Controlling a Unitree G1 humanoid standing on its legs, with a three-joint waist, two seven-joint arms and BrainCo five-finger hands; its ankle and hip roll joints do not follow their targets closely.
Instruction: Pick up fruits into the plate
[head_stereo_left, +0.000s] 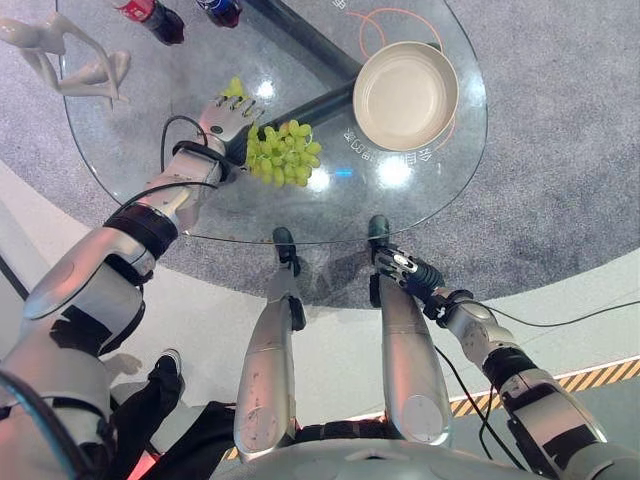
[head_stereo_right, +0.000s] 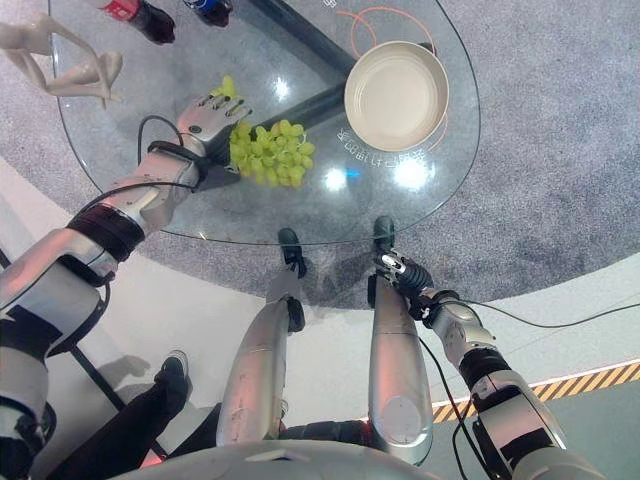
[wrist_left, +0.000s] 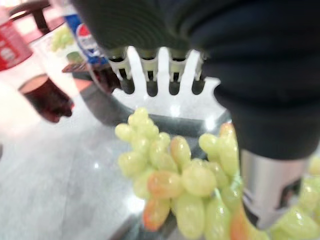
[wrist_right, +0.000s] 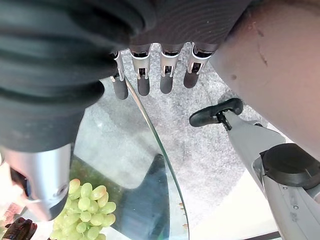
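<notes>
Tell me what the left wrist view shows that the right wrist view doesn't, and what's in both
Left wrist view alone: the left robot hand with straight fingers just above the green grapes, a dark cola bottle with a red label, and a blue-labelled bottle.

Right wrist view alone: the right robot hand, fingers relaxed and holding nothing, hanging past the rim of the glass table over grey carpet.

Both share: the grape bunch lying on the glass table, seen close by the left hand and far off by the right.
</notes>
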